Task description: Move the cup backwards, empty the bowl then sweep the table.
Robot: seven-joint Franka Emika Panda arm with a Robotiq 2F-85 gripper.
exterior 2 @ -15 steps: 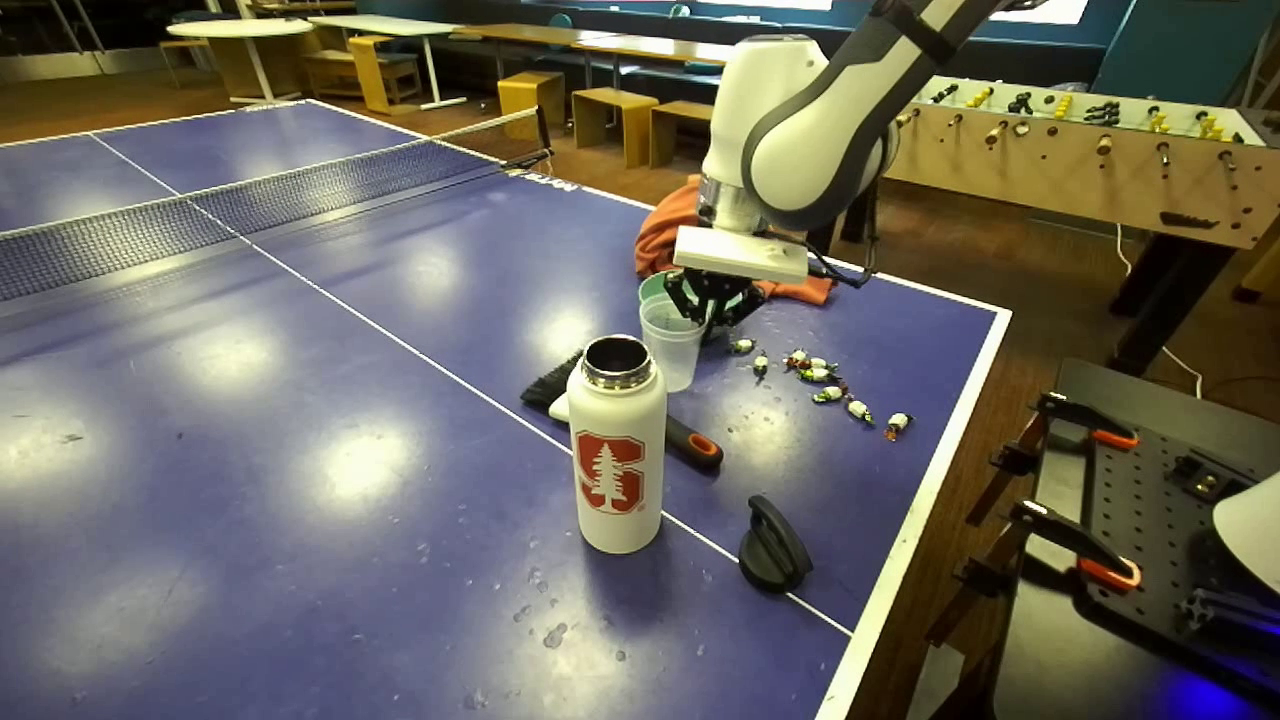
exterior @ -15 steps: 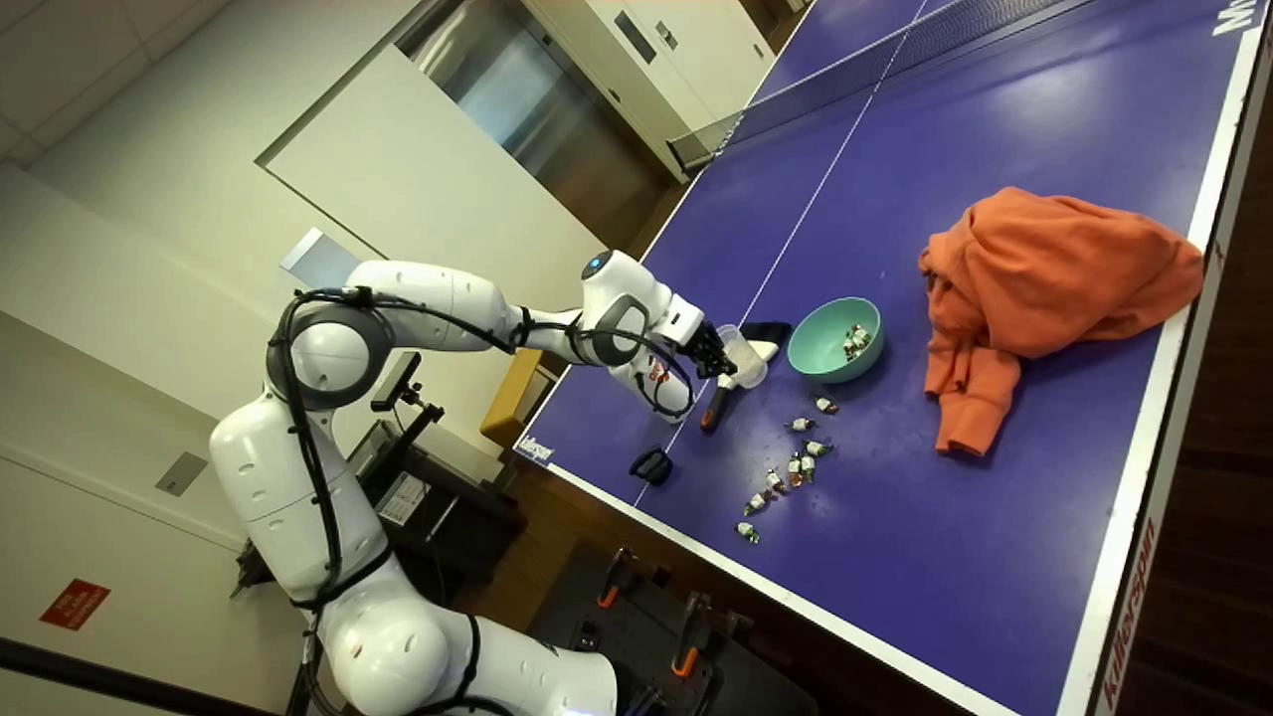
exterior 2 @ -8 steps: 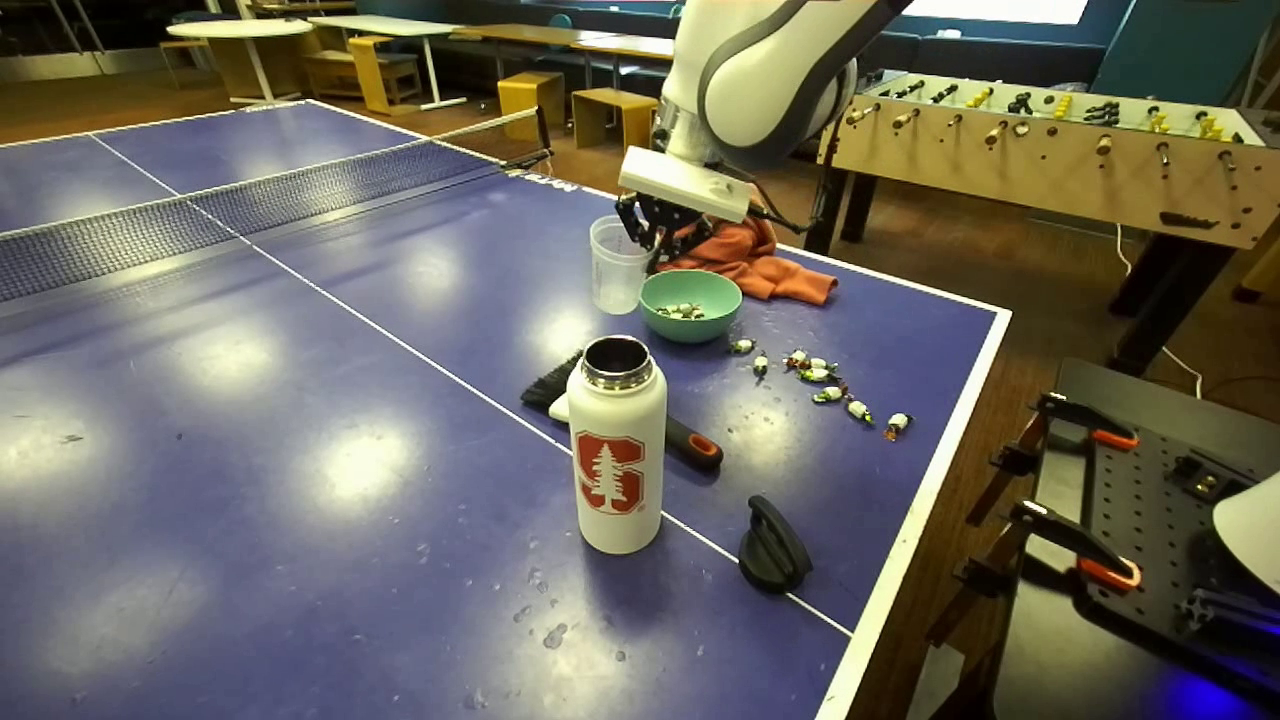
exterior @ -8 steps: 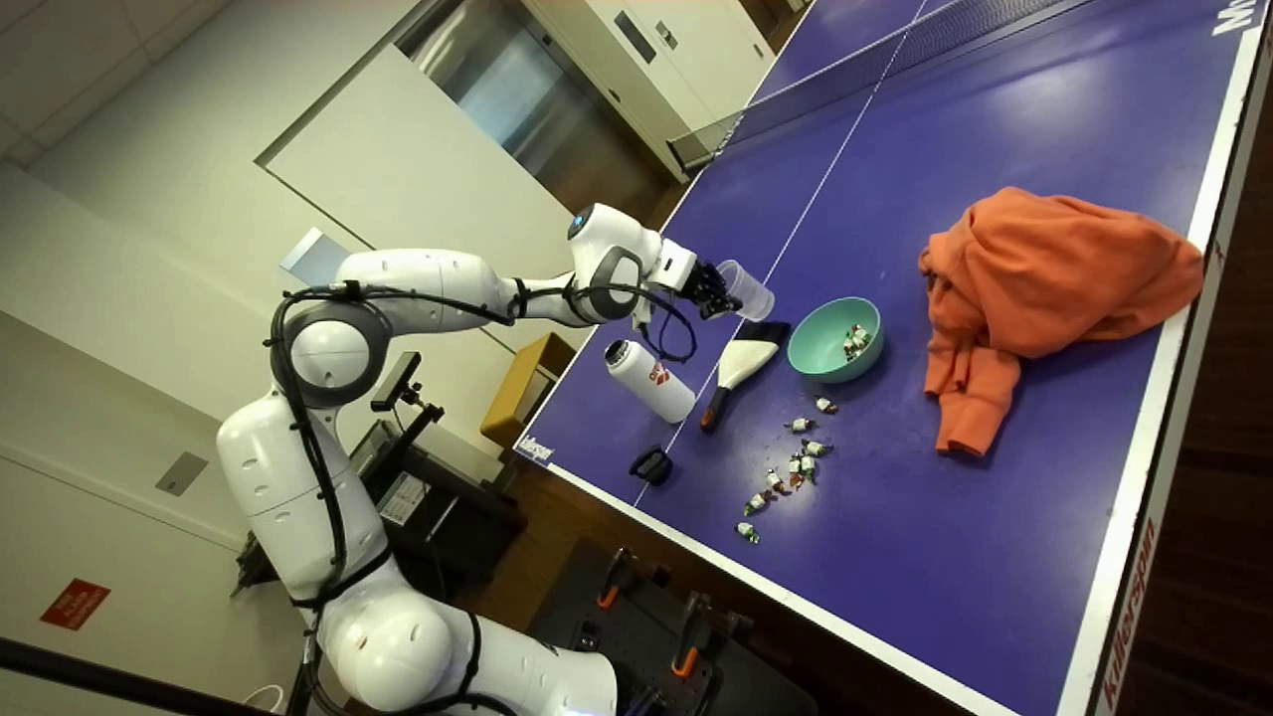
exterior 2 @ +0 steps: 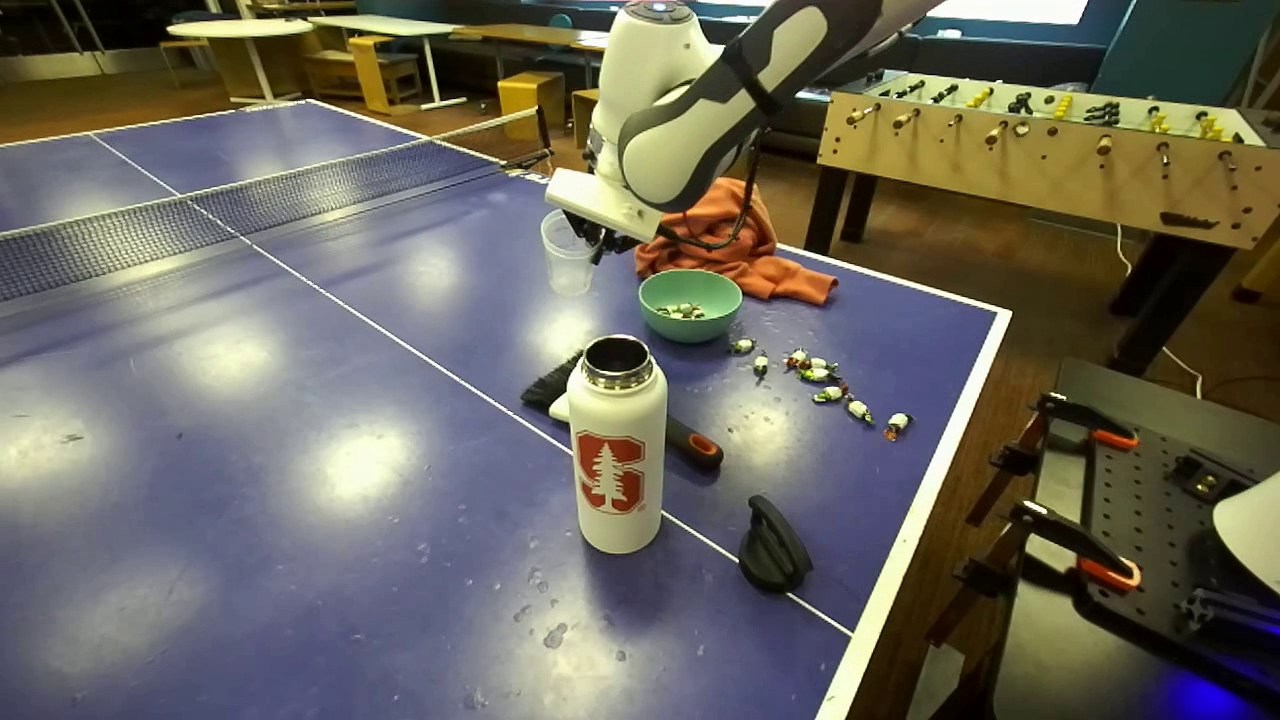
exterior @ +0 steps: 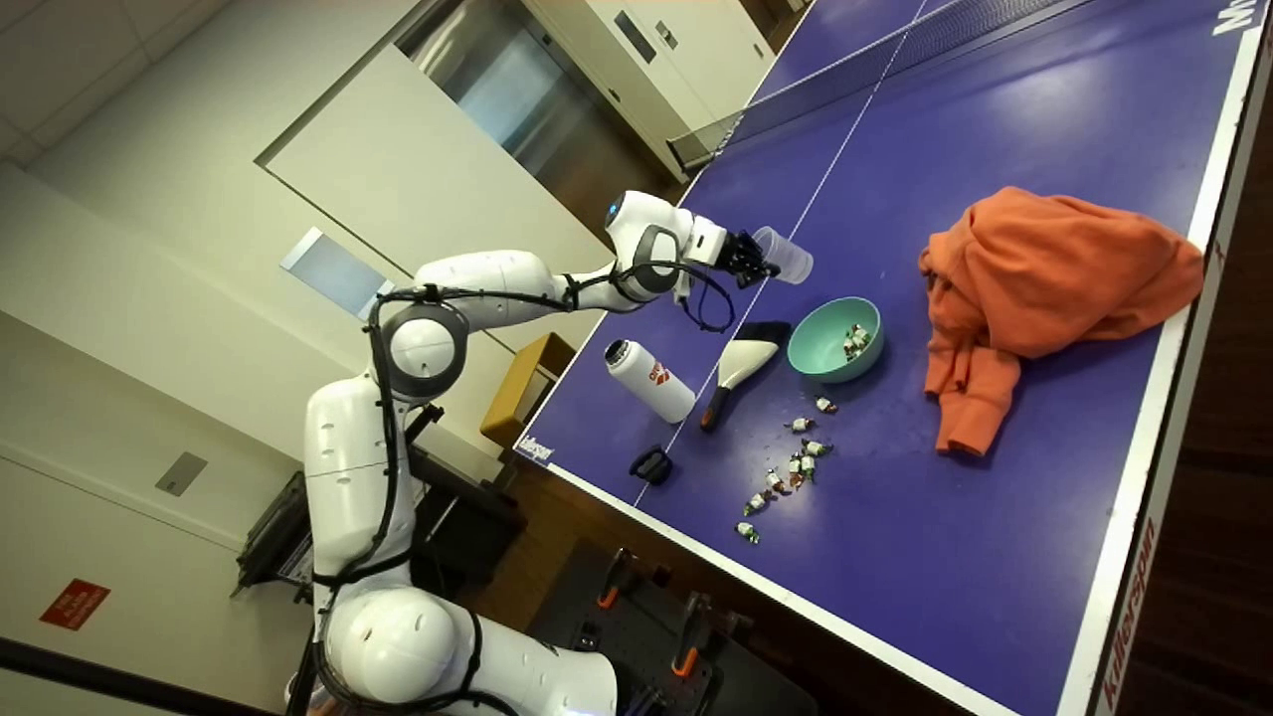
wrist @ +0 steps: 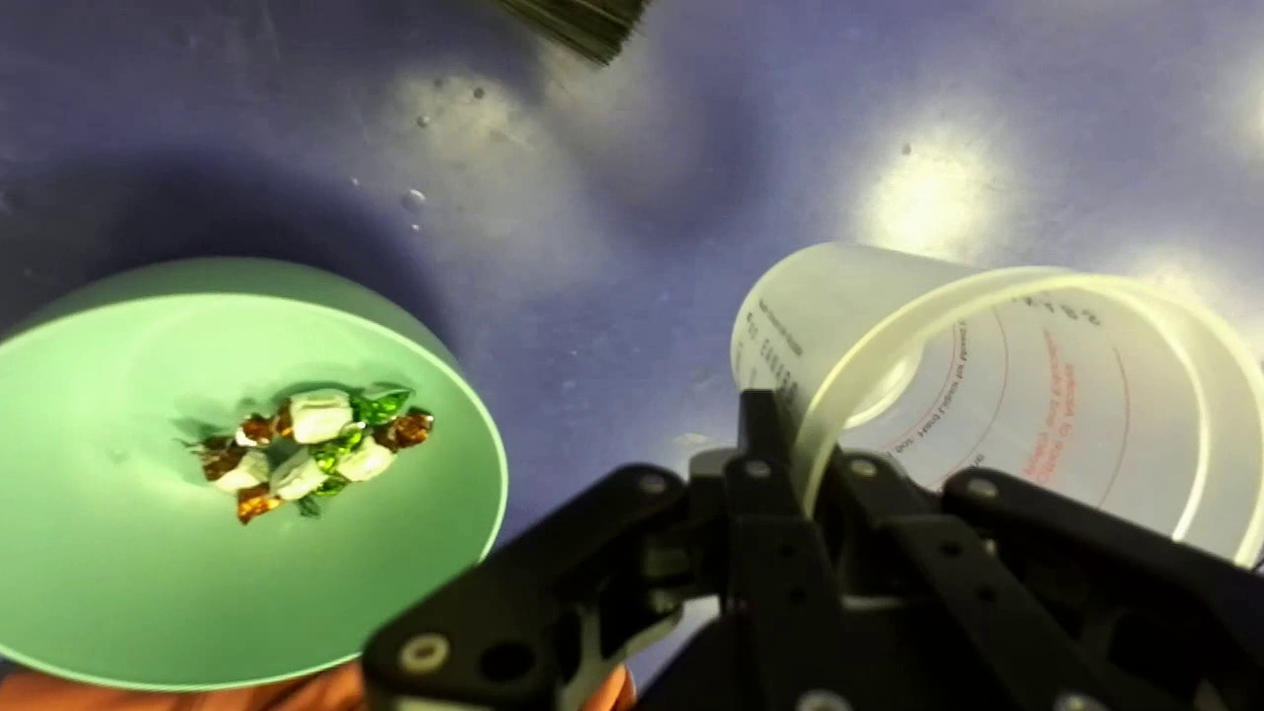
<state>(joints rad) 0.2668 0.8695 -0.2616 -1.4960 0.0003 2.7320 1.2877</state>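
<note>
A: Where's the cup [exterior: 786, 257]?
B: In the gripper [wrist: 802, 449]. Its 2 fingers [wrist: 758, 434] are clenched on the cup's wall; the wrist view shows the rim running between them
A: Which way is it standing?
B: Roughly upright, mouth up. It's translucent, with print on the side
A: And against the bowl [exterior 2: 690, 332]?
B: Near it, but apart. In an exterior view the cup shows to the left of the bowl, on the side towards the net [exterior 2: 300, 195]
A: Is the bowl empty?
B: No, a small cluster of wrapped candies [wrist: 321, 415] lies in it. I count 4 white bands among the wrappers
A: What about the table [exterior 2: 250, 520], is it swept?
B: Not yet. I make it about 8 loose candies [exterior: 796, 467], strewn from just beside the bowl towards the table's edge, a few bunched together
A: And the brush [exterior: 746, 360]?
B: Lying flat between the bowl and a white bottle [exterior 2: 620, 480] with a red emblem. The bottle stands upright with its mouth uncovered, and a black lid [exterior 2: 775, 550] rests near it
A: Anything past the bowl?
B: A crumpled orange garment [exterior: 1054, 278], on the far side of the bowl from the bottle, reaching the table's edge
</note>
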